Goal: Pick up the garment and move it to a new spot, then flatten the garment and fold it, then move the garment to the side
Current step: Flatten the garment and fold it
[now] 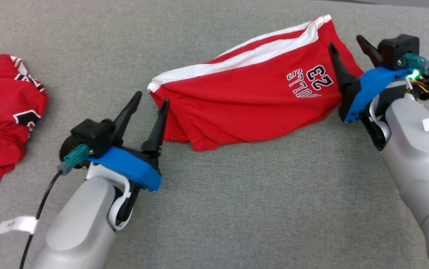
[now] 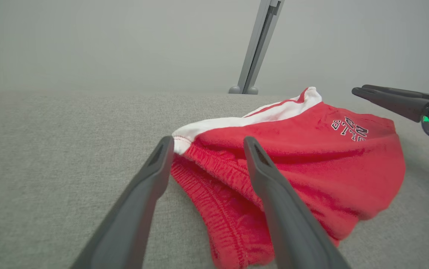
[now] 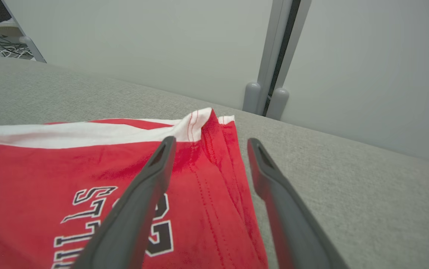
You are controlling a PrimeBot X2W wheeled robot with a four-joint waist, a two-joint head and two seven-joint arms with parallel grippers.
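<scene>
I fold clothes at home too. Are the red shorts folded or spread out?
Folded once, loosely: the red shorts lie doubled, leg over leg, waistband layers stacked by the left claw.

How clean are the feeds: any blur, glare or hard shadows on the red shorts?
Head view: even light, shorts sharp, green lamp glowing by the right end effector. Left wrist view: left end effector blurs up close, shorts crisp. Right wrist view: same close blur, print legible, no glare.

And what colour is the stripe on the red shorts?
The stripe is white, split by a thin red line; clearest in the head view.
</scene>
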